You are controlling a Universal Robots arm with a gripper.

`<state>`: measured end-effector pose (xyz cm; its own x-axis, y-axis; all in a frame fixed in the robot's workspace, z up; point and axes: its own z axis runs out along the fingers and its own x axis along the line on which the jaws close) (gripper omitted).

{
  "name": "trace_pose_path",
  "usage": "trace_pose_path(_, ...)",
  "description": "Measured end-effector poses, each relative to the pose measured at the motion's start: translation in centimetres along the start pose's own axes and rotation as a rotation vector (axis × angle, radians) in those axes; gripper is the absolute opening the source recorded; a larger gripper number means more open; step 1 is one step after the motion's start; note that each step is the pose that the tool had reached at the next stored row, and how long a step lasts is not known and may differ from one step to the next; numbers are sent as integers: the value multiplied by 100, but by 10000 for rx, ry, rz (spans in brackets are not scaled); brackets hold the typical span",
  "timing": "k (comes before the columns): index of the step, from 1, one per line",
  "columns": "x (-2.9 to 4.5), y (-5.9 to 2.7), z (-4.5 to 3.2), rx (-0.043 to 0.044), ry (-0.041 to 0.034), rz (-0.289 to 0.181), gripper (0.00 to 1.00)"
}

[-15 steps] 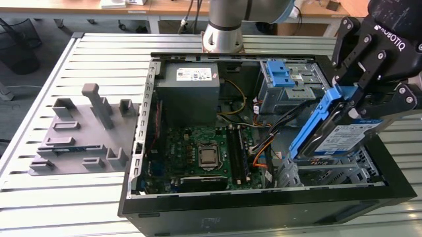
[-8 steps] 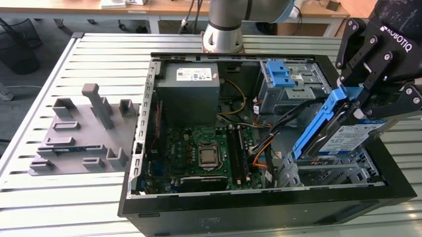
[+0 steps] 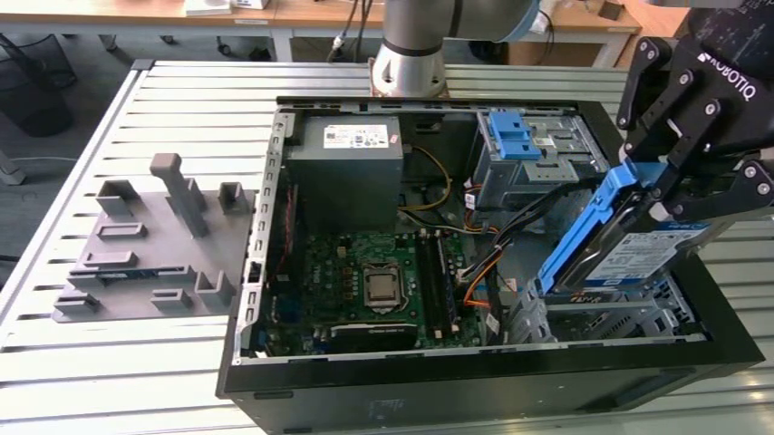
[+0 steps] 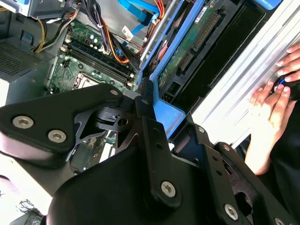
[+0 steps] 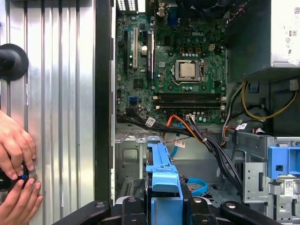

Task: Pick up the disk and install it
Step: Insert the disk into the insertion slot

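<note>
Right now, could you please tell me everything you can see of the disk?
The disk is a flat silver-grey drive with a white, blue-banded label and blue plastic rails along its edges. It is tilted steeply over the open computer case at the exterior view's right, gripped by the claw.

black gripper links, silver screws (white lettering too); silver-grey arm, blue cap

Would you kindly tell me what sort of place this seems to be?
Probably a robotics lab or workshop: a robot arm at a slatted metal table, an open computer case lying on it, and wooden desks behind.
</note>
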<state>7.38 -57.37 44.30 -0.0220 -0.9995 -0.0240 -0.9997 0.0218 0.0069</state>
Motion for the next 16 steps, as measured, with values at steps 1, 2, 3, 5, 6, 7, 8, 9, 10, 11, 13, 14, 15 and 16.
trace_pose_path(1, 2, 0, 6, 0, 1, 0, 36)
trace_pose_path(2, 4, -1, 12, 0, 1, 0, 36)
trace_pose_path(3, 7, -1, 19, 0, 1, 0, 36)
trace_pose_path(5, 8, -1, 30, -1, 3, 0, 36)
trace_pose_path(6, 8, -1, 37, 0, 4, 0, 36)
trace_pose_path(7, 9, -1, 45, 0, 1, 0, 36)
trace_pose_path(8, 9, -1, 53, 0, 2, 0, 36)
trace_pose_path(9, 9, -1, 60, -1, 2, -1, 36)
trace_pose_path(10, 9, -1, 66, 0, 3, 0, 36)
trace_pose_path(11, 10, -1, 74, 0, 1, 0, 36)
trace_pose_path(13, 10, -2, 87, 0, 2, 0, 36)
trace_pose_path(14, 10, -1, 94, -1, 2, 0, 36)
trace_pose_path(15, 10, -2, 102, 0, 2, 0, 36)
trace_pose_path(16, 10, -2, 108, 0, 2, 0, 36)
